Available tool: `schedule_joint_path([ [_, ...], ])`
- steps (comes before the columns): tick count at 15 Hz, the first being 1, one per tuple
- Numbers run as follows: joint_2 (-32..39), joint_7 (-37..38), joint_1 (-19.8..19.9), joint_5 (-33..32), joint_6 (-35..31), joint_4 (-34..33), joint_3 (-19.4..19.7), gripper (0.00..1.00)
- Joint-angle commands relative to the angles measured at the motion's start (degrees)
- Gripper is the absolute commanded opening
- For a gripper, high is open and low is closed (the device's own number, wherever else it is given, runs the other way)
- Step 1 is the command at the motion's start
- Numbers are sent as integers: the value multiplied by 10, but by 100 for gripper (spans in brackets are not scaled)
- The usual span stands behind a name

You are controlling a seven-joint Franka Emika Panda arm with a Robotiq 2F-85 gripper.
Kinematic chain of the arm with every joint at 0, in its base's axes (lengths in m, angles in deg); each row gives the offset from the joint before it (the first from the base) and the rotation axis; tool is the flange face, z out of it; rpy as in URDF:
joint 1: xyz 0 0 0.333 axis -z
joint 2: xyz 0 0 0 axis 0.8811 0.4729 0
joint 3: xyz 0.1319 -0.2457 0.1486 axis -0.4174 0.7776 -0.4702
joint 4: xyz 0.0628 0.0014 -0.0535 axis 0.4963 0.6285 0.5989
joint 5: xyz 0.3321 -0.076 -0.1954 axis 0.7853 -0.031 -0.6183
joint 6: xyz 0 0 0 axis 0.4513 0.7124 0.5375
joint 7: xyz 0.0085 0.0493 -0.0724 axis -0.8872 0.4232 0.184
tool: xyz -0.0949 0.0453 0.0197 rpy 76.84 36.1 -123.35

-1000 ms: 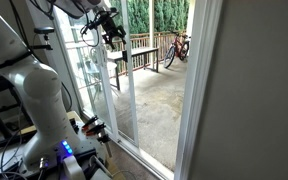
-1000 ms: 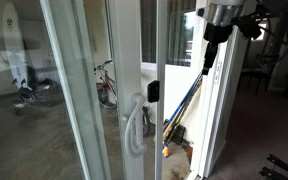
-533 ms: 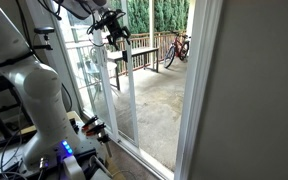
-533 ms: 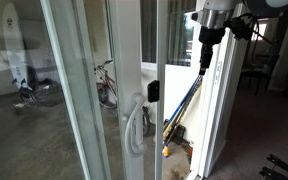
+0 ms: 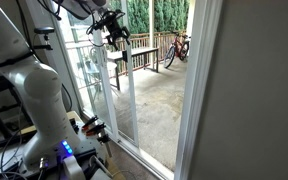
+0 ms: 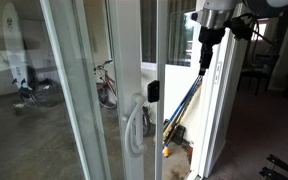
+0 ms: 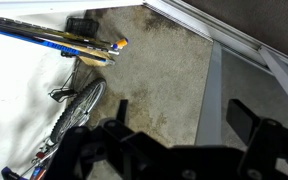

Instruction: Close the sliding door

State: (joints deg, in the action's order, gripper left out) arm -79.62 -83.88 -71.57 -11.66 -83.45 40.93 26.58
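The sliding door is a tall panel of clear glass with a narrow white frame and a slim white edge, and it stands left of the middle in an exterior view. Between its edge and the wide white jamb on the right there is an open gap, so the door is not closed. In an exterior view the door fills the middle of the frame, with a curved white handle on its edge and a small black lock just above and to the right of it. The gripper hangs high in the upper middle, near the top part of the door edge; I cannot tell if it touches the door. In an exterior view the gripper is in the upper right, apart from the handle. In the wrist view the gripper is a dark blur at the bottom, its fingers are spread wide and nothing is between them. Outside lies a grey concrete floor with a wooden railing and a bicycle at the far side. The wrist view shows a bicycle wheel at the left and blue and yellow poles in the upper left. The white robot arm fills the left of an exterior view.
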Motion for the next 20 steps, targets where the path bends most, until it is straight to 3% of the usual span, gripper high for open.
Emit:
schedule_joint_path([
  [1, 13, 5, -4, -4, -25, 18, 7, 100],
  [9, 51, -7, -3, -13, -100, 57, 18, 100],
  [20, 48, -7, 8, -74, -343, 178, 23, 100],
])
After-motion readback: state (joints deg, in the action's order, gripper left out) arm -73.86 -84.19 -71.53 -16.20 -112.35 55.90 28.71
